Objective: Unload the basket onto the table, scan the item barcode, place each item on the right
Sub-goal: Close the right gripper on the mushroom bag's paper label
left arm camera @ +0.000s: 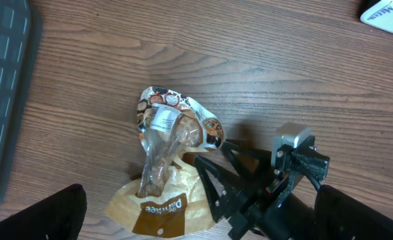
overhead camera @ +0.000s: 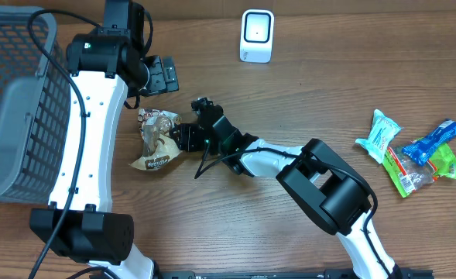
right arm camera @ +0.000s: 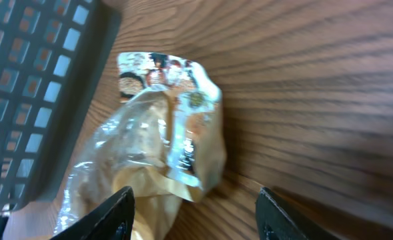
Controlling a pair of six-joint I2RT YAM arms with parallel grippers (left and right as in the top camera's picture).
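The item, a clear and tan snack bag point(overhead camera: 156, 141), lies crumpled on the wooden table; it also shows in the left wrist view point(left arm camera: 166, 160) and the right wrist view point(right arm camera: 156, 133). I cannot make out a barcode on it. My right gripper point(overhead camera: 183, 138) is low at the bag's right edge and open, its fingertips point(right arm camera: 116, 213) apart, with the bag's corner between them but not pinched. My left gripper point(overhead camera: 164, 76) hangs open above and behind the bag, holding nothing. The white scanner point(overhead camera: 256, 35) stands at the back centre.
A grey mesh basket point(overhead camera: 11, 116) fills the left side, close to the bag. Several packets lie at the far right: a pale green one point(overhead camera: 378, 136), a blue one point(overhead camera: 437, 139) and a green one point(overhead camera: 421, 170). The right arm point(overhead camera: 320, 186) crosses the table's middle.
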